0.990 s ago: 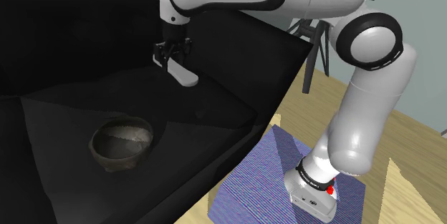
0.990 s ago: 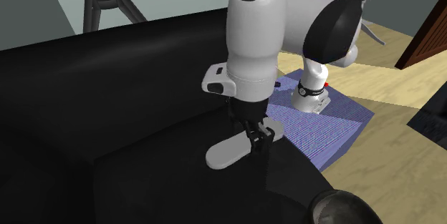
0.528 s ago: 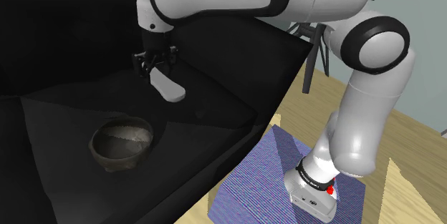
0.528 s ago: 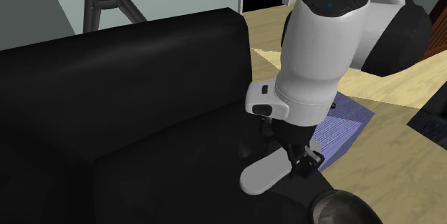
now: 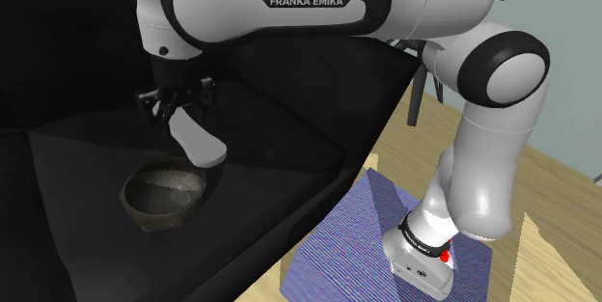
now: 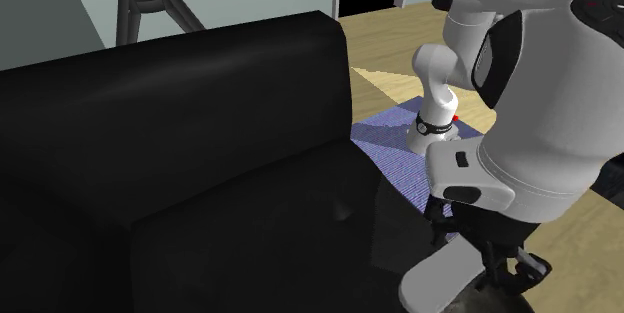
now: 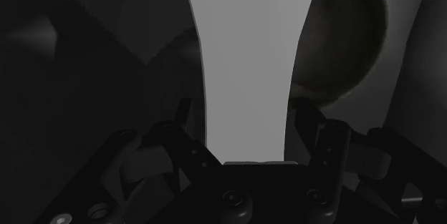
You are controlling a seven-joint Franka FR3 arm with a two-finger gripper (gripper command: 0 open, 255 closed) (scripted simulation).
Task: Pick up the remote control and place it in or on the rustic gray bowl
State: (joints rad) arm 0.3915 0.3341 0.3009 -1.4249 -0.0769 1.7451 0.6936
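Since the remote control [image 5: 196,143] is drawn as a plain pale-grey slab with no visible give, I judge it stiff, light and smooth-faced, so it is more likely to slip or swivel than to bend. The gripper [image 5: 177,115] pinches it across its narrow width around its middle, with the black fingers [image 7: 304,119] pressed against its two long edges where the body waists in. That is a sound place to clamp. With both ends hanging free, though, a quick swing could make it pivot in the pinch.

In the shoulder view its long axis slants from the gripper at eleven o'clock down to the lower end at five o'clock. It is held in the air above the black sofa seat [image 5: 289,136], touching nothing but the fingers.

The rustic bowl [image 5: 159,215] sits on the seat, roughly at eight o'clock from the lower end, and that end hangs near the bowl's rim at about two o'clock. Along the wrist view the remote [image 7: 251,65] points straight away from the hand, with the bowl [image 7: 344,36] lying beyond it at about one o'clock.
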